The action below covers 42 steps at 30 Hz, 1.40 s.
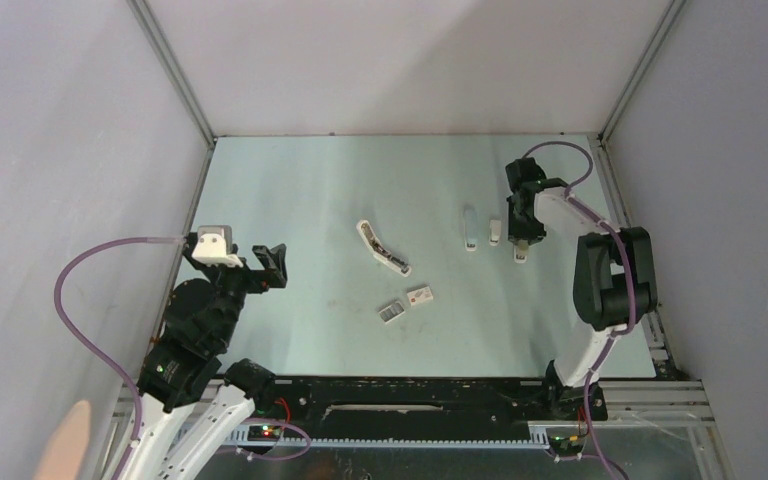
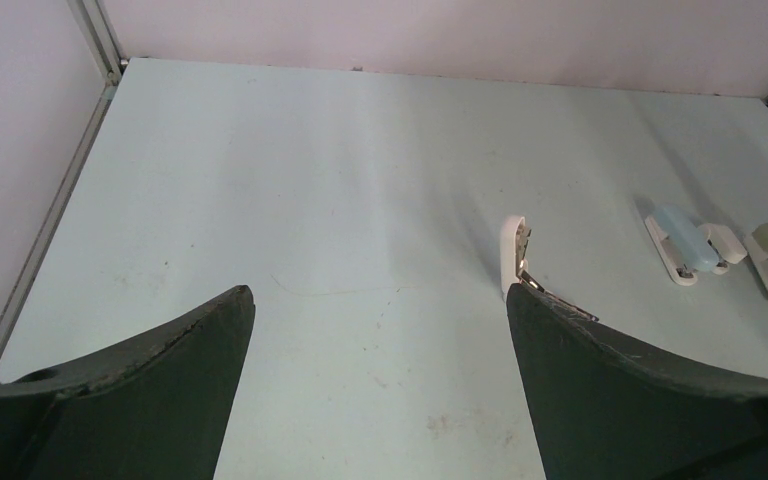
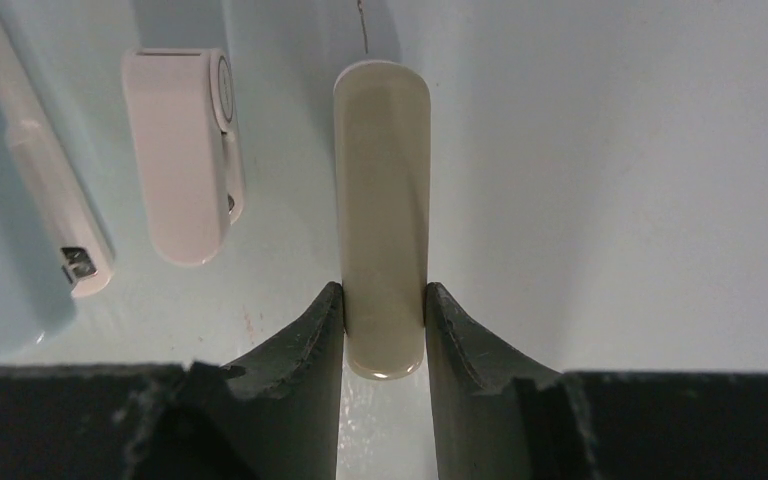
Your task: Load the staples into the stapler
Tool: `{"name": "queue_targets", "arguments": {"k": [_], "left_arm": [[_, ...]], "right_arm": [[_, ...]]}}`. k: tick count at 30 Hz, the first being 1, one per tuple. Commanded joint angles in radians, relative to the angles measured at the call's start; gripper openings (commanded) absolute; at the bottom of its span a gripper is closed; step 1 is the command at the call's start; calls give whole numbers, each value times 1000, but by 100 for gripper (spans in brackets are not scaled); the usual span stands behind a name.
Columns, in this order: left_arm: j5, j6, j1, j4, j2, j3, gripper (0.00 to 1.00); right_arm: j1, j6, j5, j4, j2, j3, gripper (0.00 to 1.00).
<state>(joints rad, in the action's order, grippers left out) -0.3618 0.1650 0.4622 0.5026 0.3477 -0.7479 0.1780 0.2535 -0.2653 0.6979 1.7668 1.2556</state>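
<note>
My right hand [image 3: 384,305] pinches the beige stapler's [image 3: 381,180] near end; a white stapler [image 3: 185,150] lies just to its left. My left hand [image 2: 378,295] hangs spread over the surface [image 2: 310,180].

L gripper [image 2: 378,295] raised, jaws wide apart; R gripper [image 3: 385,290] low, fingers pinching beige stapler [image 3: 382,200].

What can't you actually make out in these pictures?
- Top view: the staples are too small to count.
- Top view: the right gripper covers much of the beige stapler it grips.
- Left wrist view: the open stapler has its near end hidden behind a finger of the left gripper.
- Right wrist view: the blue stapler is cut off by the left edge.
</note>
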Motion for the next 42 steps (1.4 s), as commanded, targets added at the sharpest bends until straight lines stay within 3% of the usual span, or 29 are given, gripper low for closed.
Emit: {"name": "queue_targets", "arguments": {"k": [1, 10, 15, 20, 25, 32, 38, 42], "left_arm": [[11, -8, -7, -29, -3, 8, 100], [11, -9, -7, -29, 0, 9, 100], [10, -8, -7, -28, 3, 7, 100], [11, -9, -7, -29, 6, 8, 100], [11, -9, -7, -27, 7, 9, 100], [18, -7, -7, -29, 7, 9, 100], [18, -7, -7, -30, 7, 9, 100], [20, -7, -7, -30, 5, 10, 100]], "right_arm": [[-6, -41, 34, -71, 39, 53, 10], [14, -46, 8, -36, -28, 58, 55], [127, -64, -5, -42, -134, 58, 67], [314, -100, 51, -126, -154, 59, 74], [484, -143, 98, -249, -63, 73, 76], [589, -180, 94, -311, 143, 162, 72], [629, -215, 120, -326, 258, 239, 63], [647, -229, 150, -327, 299, 268, 49]]}}
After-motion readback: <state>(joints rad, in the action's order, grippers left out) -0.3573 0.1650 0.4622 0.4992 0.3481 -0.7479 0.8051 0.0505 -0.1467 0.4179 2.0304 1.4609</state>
